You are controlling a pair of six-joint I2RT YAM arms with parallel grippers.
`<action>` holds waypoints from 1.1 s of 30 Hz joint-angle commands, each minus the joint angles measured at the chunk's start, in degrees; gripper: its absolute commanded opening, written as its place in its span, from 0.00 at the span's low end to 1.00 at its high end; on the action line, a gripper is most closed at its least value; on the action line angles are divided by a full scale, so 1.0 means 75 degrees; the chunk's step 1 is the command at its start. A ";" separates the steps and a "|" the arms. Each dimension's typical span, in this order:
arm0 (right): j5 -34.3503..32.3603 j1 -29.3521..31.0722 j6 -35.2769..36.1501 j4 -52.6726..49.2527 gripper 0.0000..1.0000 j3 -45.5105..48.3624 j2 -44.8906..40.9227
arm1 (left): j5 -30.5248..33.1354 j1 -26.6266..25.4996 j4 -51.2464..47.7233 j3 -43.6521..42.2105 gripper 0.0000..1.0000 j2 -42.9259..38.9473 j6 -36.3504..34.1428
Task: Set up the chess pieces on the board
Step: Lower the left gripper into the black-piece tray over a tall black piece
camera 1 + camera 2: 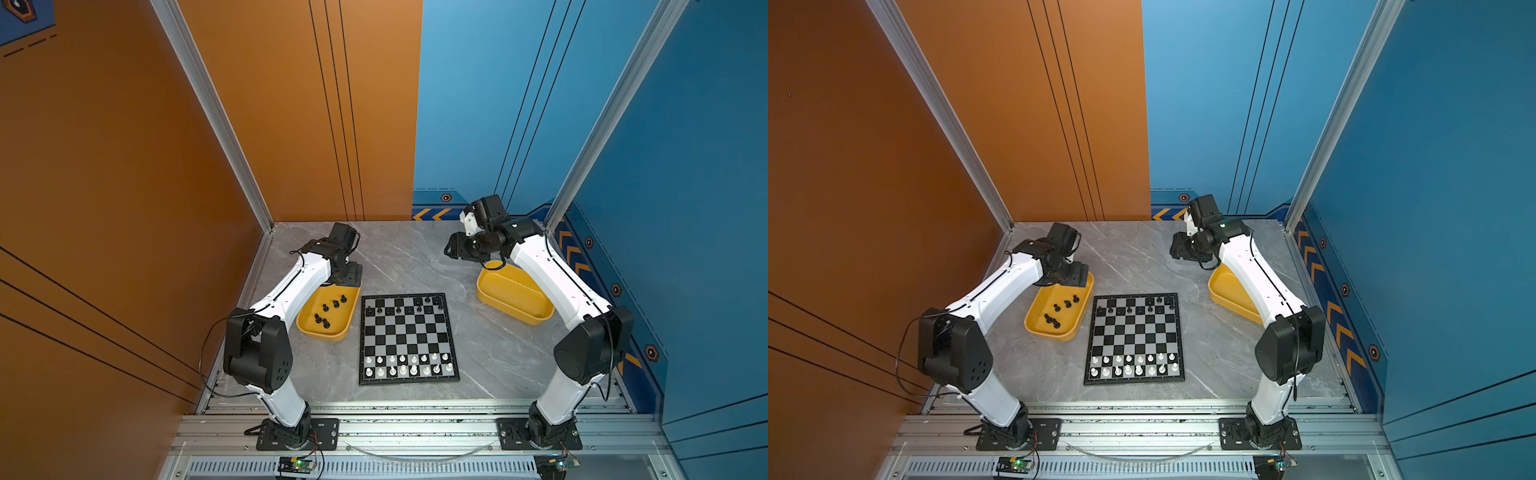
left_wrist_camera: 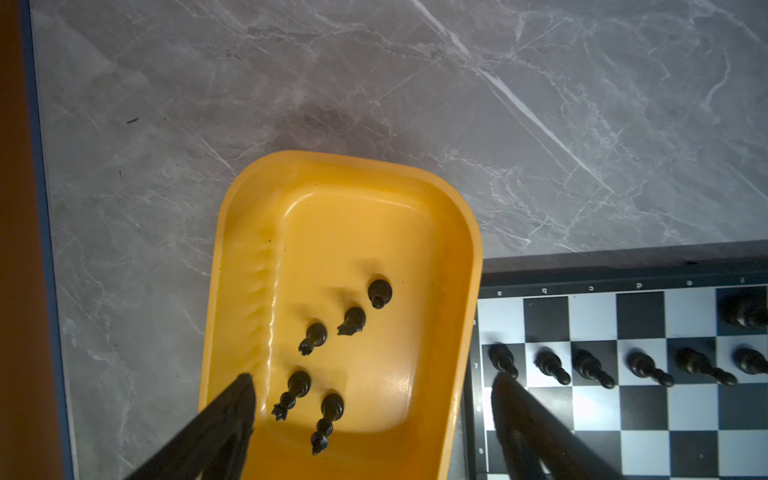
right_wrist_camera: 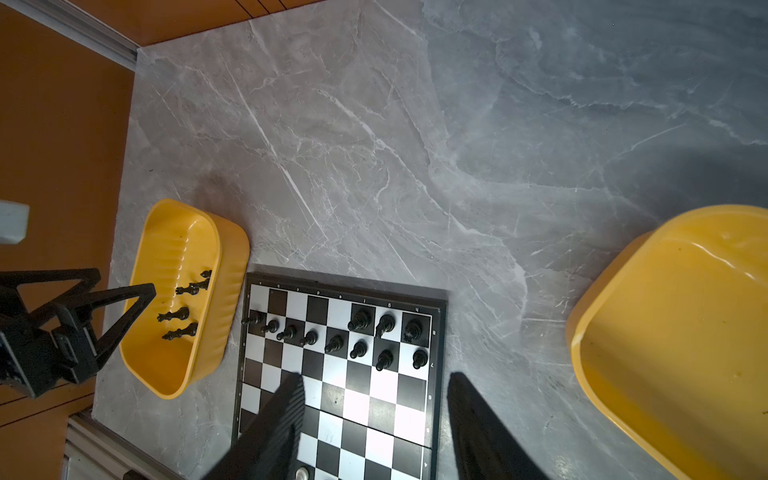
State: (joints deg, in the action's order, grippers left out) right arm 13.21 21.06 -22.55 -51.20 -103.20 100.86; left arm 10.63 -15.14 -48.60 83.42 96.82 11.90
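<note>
Hovering over the yellow rounded plastic tray [image 2: 249, 270] at left, the left claw [image 2: 372, 377] stood wide open and empty; the right claw [image 3: 377, 375], half open, held nothing. Five glossy black chessmen [image 2: 353, 320] sat crowded there, beside the black-and-silver chessboard [image 1: 409, 332]; closing on one appeared liable to topple neighbours.

White arm links [image 1: 297, 282], black joints [image 1: 259, 353]

Pose: left arm [image 1: 286, 291] was folded at the elbow, forearm reaching away from its base, wrist bent down. The left pincer [image 2: 372, 380] pointed downward, fingers [image 2: 232, 407] spread wide, nothing between them. The right arm [image 1: 552, 278] was bent likewise, wrist turned inward. The right pincer [image 3: 376, 378] hung higher, jaws parted and empty, well apart from the left one.
</note>
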 commanded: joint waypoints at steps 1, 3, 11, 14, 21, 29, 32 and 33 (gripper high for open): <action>-0.0238 0.0107 -0.0135 -0.0268 0.58 -0.0381 0.0197 | -0.0380 0.0158 -0.0176 0.0246 0.88 0.0260 -0.0156; -0.0256 0.0150 -0.0135 -0.0324 0.59 -0.0522 0.0299 | -0.0399 0.0158 -0.0177 0.0252 0.87 0.0377 -0.0214; -0.0297 0.0233 -0.0077 -0.0568 0.60 -0.0901 0.0599 | -0.0501 0.0193 -0.0167 0.0308 0.82 0.0845 -0.0216; -0.0297 0.0239 -0.0064 -0.0644 0.61 -0.1003 0.0684 | -0.0494 0.0219 -0.0167 0.0330 0.82 0.0981 -0.0210; -0.0306 0.0227 -0.0018 -0.0767 0.61 -0.1191 0.0837 | -0.0562 0.0238 -0.0172 0.0351 0.78 0.1187 -0.0163; -0.0302 0.0227 -0.0063 -0.0785 0.61 -0.1276 0.0959 | -0.0514 0.0304 -0.0176 0.0353 0.68 0.1330 -0.0214; -0.0300 0.0250 -0.0076 -0.0785 0.61 -0.1287 0.0979 | -0.0535 0.0351 -0.0170 0.0350 0.67 0.1398 -0.0207; -0.0320 0.0262 -0.0064 -0.0791 0.62 -0.1288 0.0989 | -0.0552 0.0366 -0.0167 0.0353 0.66 0.1431 -0.0216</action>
State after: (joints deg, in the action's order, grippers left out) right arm 11.75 22.61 -22.92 -55.13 -111.15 107.83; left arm 7.40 -12.99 -48.73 84.58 106.28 10.48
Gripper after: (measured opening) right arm 0.614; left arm 0.668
